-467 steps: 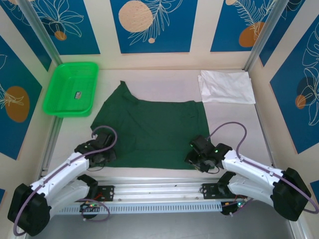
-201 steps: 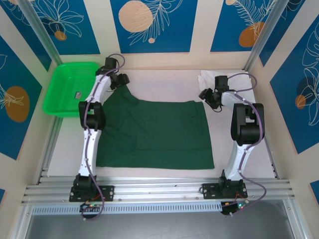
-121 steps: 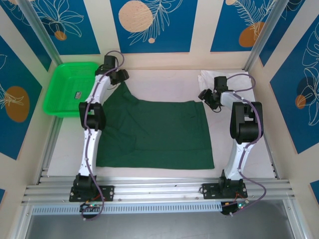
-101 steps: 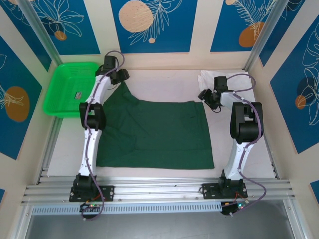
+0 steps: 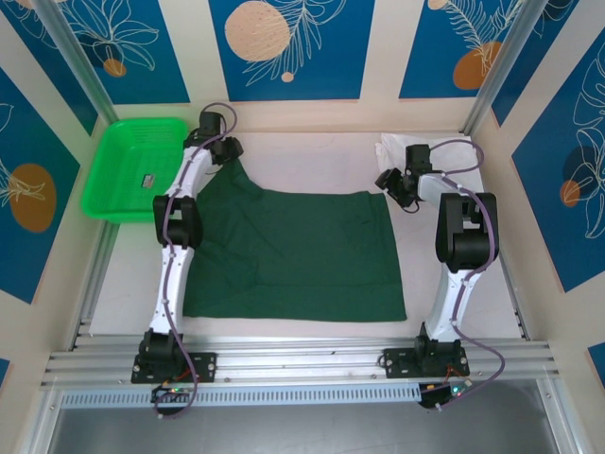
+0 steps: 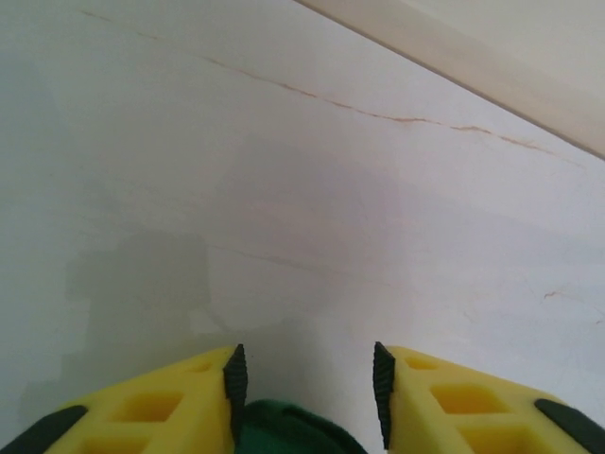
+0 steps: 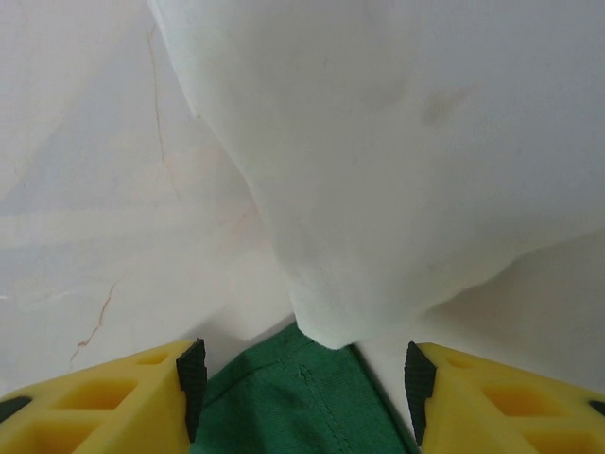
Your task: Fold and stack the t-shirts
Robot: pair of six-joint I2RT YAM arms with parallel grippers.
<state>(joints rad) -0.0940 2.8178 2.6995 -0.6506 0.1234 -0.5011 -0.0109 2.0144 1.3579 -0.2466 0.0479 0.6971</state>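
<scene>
While the dark green t-shirt lay spread flat across the middle of the tabletop, its folding looked barely begun; only its near side was folded in, and nothing was stacked. The white t-shirt sat in the far right corner as a compact, roughly rectangular pad, which I judged to be folded already, its edge touching the green shirt's far right corner. The left hand stood at the green shirt's far left tip, a bunch of green cloth between its yellow fingers; whether they had clamped it I could not tell. The right hand was released, jaws wide either side of that far right corner, the cloth flat between them. By my reckoning, what was left was to grasp both far corners, fold the green shirt, and stack the two shirts.
</scene>
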